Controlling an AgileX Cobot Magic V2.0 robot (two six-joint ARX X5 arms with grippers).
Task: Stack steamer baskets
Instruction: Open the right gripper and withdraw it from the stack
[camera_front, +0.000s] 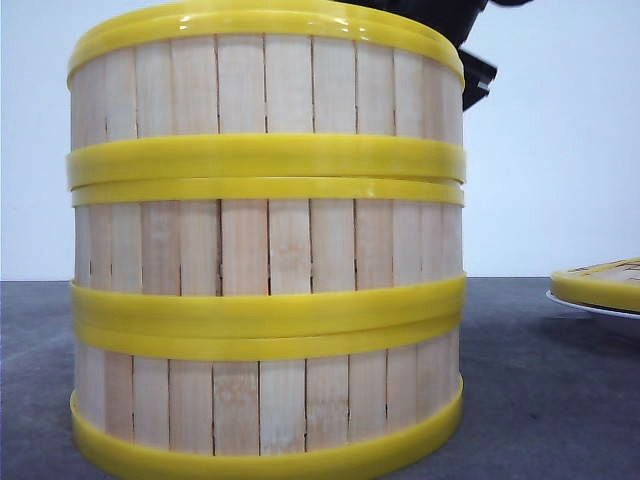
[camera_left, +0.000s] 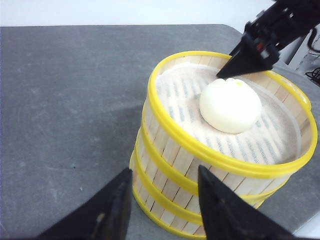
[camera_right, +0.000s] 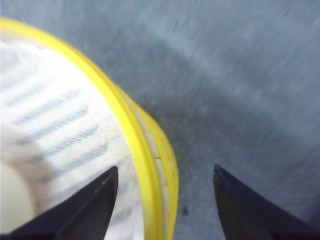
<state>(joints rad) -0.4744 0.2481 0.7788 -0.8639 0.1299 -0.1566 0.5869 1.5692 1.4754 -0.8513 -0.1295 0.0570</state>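
Since all three steamer baskets (camera_front: 267, 245) stand stacked rim on rim, we list both grippers spread and empty: right gripper (camera_right: 165, 200) straddling the top rim, left gripper (camera_left: 160, 210) beside the stack.

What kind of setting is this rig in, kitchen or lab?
Probably a lab test bench, not a kitchen: a bare grey table against a plain white wall, with only staged props on it: three stacked baskets, a bun in the top one, and a lid on a plate off to the side.
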